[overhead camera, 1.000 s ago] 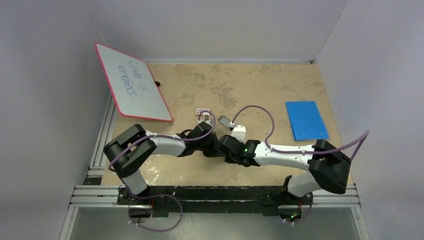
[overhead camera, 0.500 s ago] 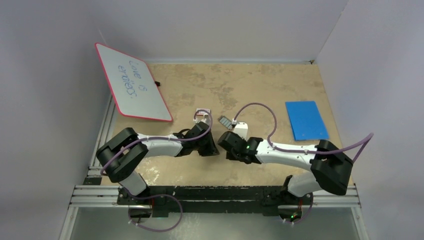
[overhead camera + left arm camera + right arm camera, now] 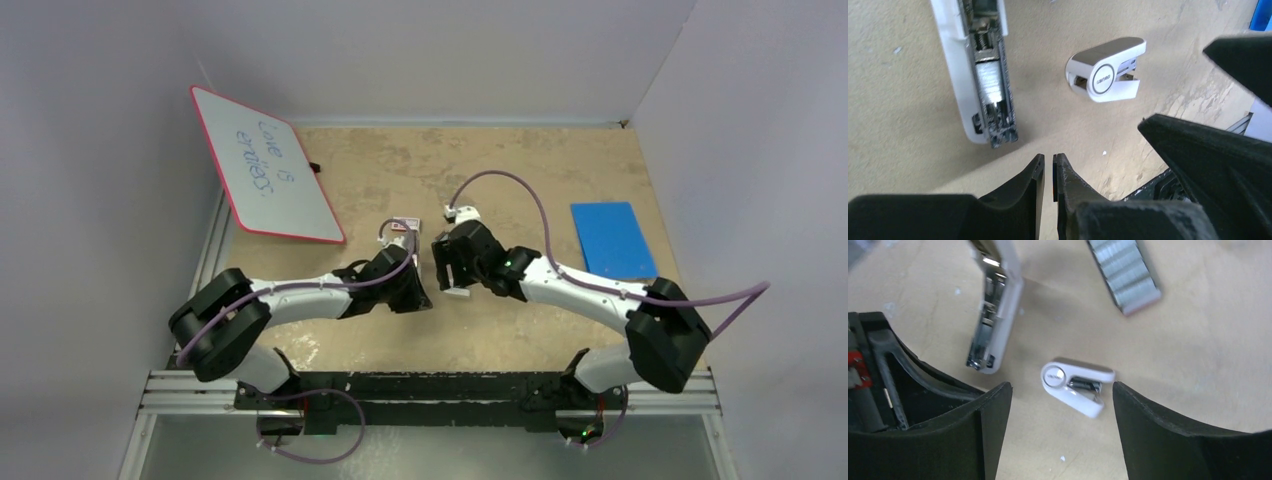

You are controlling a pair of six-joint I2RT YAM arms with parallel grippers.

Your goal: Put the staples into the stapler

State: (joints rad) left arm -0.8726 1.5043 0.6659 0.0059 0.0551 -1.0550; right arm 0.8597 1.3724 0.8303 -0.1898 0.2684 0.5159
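Observation:
In the left wrist view the stapler (image 3: 979, 75), a long white bar, lies opened up with its metal channel bare; a silvery ribbed strip sits in that channel. The same stapler (image 3: 998, 305) is at the upper left of the right wrist view. The staples (image 3: 1125, 272), a grey ribbed block, lie on the table at the top of that view. My right gripper (image 3: 1062, 390) is open and hovers over a small white clip-like piece (image 3: 1075, 385), touching nothing. My left gripper (image 3: 1048, 165) is shut and empty, just short of the stapler's end.
A red-and-white little box (image 3: 400, 226) lies behind the left gripper (image 3: 415, 292). The small white piece (image 3: 458, 292) lies below the right gripper (image 3: 447, 262). A whiteboard (image 3: 265, 165) leans at the back left, and a blue sheet (image 3: 612, 240) lies on the right.
My right gripper has opened and swung toward the back. The small white piece now lies on the table beneath it. The left arm has drawn back a little to the left.

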